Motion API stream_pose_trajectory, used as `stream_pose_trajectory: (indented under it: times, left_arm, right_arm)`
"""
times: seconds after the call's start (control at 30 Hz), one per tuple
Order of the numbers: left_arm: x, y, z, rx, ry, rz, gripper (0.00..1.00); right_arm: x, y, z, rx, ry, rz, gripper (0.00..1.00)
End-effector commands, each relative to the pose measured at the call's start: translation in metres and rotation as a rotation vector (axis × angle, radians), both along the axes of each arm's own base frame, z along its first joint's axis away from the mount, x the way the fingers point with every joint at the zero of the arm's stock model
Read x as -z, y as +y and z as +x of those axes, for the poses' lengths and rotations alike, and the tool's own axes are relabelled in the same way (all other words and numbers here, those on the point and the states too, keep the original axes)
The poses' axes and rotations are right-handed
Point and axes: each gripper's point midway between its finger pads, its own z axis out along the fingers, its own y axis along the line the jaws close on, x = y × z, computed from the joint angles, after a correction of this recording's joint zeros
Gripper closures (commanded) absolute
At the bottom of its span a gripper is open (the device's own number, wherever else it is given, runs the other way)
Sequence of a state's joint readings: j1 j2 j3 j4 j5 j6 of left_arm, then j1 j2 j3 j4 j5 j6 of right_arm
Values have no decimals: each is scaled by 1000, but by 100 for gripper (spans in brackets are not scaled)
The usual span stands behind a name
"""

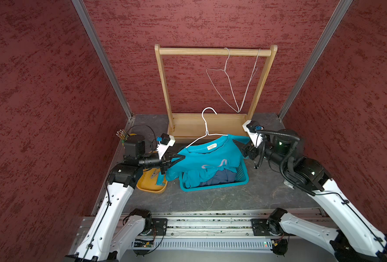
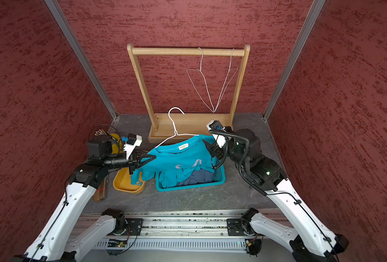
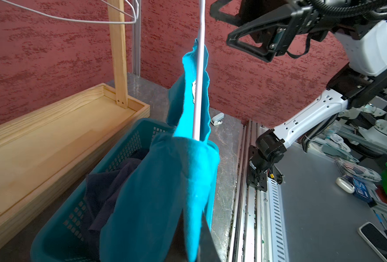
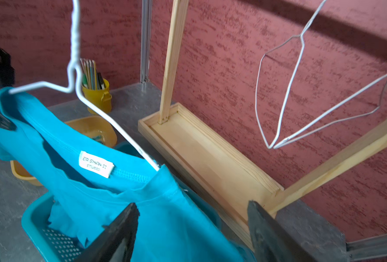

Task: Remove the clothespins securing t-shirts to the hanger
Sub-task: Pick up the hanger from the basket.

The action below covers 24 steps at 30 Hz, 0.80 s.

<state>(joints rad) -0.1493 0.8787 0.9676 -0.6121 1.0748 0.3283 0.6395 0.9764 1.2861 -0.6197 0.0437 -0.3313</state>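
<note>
**Student:** What fills the frame, largest item first?

**Tutor:** A grey desk (image 1: 210, 199) carries a wooden rack (image 1: 213, 51) at the rear, with two bare wire hangers (image 1: 230, 90) on its rail. In front of the rack stands a teal basket (image 1: 213, 187).

**Student:** Where are the t-shirts?

**Tutor:** The teal t-shirt (image 1: 201, 156) hangs on a white hanger (image 1: 206, 127) held above the basket, neck label up, and its lower part drapes into the basket. Dark blue cloth (image 3: 111, 181) lies inside the basket beneath it.

**Student:** How do the end effectors stand?

**Tutor:** The left end effector (image 1: 183, 157) is pressed together, pinching the teal t-shirt at one shoulder, over the end of the hanger. The right end effector (image 4: 192, 205) is spread, its jaws level with the opposite shoulder and not closed on the cloth.

**Student:** And the clothespins?

**Tutor:** The clothespins (image 1: 154, 174) lie in a yellow tray (image 1: 149, 187) beside the basket, under the left arm. How many there are cannot be told. Behind the tray, a yellow cup (image 4: 97, 97) holds pencils (image 4: 90, 72).
</note>
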Motion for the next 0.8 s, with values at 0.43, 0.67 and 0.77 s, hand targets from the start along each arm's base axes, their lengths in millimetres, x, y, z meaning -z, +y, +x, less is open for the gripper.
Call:
stream_pose_trajectory:
  times: [0.43,0.67,0.77]
  left_arm:
    - [-19,-11,-25,161,-35,-63,100]
    - [-15,-21,-20,196,-9,-67,100]
    - [-14,-26,-18,210,-4,-68,100]
  right_arm:
    - [39,11,26,-25,9,-224,49]
    - [9,41,7,-186,-57,-59,78]
    - [-2,49,0,-237,-98,-2,80]
